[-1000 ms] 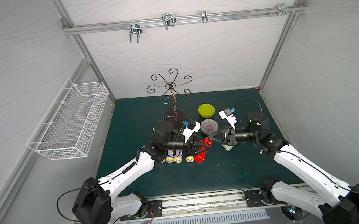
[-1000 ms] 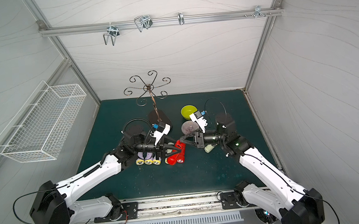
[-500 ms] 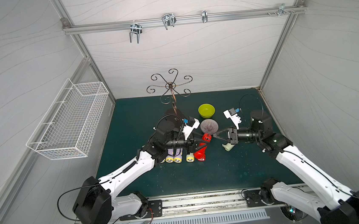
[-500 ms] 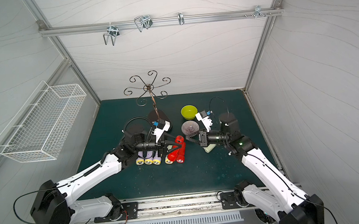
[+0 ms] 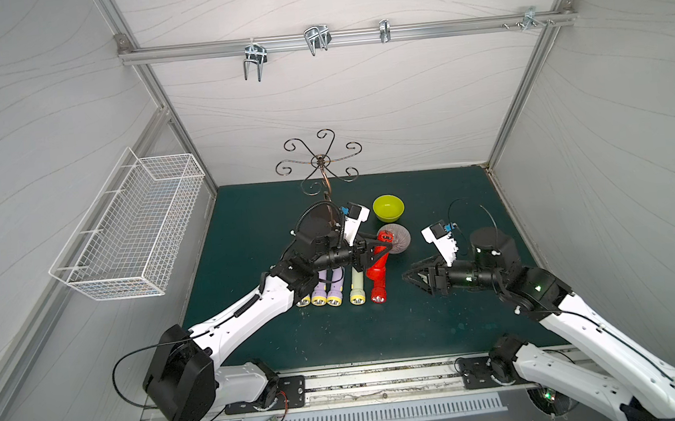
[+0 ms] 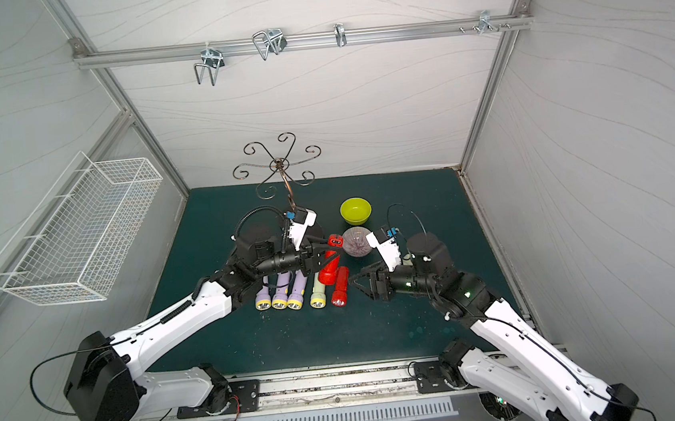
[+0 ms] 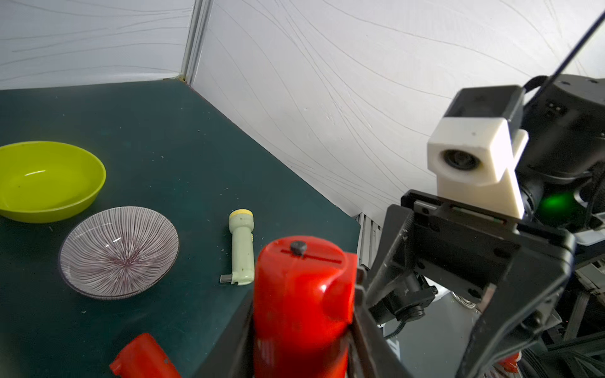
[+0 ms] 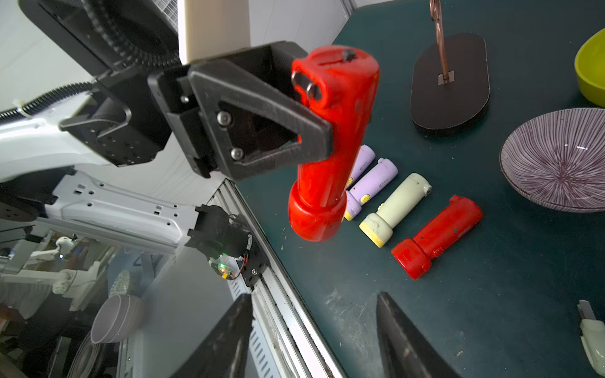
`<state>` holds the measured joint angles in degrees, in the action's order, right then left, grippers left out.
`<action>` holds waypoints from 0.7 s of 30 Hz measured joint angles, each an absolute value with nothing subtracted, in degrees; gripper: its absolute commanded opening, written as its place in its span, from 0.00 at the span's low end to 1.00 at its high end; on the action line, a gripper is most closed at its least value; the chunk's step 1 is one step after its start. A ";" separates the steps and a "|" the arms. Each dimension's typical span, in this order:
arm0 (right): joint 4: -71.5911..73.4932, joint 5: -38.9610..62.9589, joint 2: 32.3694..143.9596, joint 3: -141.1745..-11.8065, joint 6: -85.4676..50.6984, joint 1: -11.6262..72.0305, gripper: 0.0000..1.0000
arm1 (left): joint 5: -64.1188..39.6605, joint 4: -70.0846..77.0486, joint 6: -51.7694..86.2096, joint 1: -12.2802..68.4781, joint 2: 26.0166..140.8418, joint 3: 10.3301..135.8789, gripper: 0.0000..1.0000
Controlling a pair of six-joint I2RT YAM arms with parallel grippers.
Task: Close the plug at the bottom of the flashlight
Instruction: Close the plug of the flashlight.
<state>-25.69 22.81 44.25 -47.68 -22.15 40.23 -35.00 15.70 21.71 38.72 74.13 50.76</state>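
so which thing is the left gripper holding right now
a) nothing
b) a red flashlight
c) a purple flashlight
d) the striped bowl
b, the left gripper is clamped around the body of the red flashlight, which is lifted off the table

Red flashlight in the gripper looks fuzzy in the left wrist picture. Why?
Left wrist view: the held red flashlight is close to the lens, so soft; the striped bowl farther off is sharp. Right wrist view: it looks crisper.
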 measured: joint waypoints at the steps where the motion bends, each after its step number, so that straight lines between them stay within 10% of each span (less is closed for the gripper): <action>1: -25.82 21.89 44.31 -47.88 -21.89 40.29 0.58 | -35.73 15.99 21.93 38.72 74.22 50.76 0.00; 21: -12.64 41.87 59.07 -58.08 -29.28 28.27 0.48 | -49.30 20.84 5.02 40.77 72.07 46.96 0.00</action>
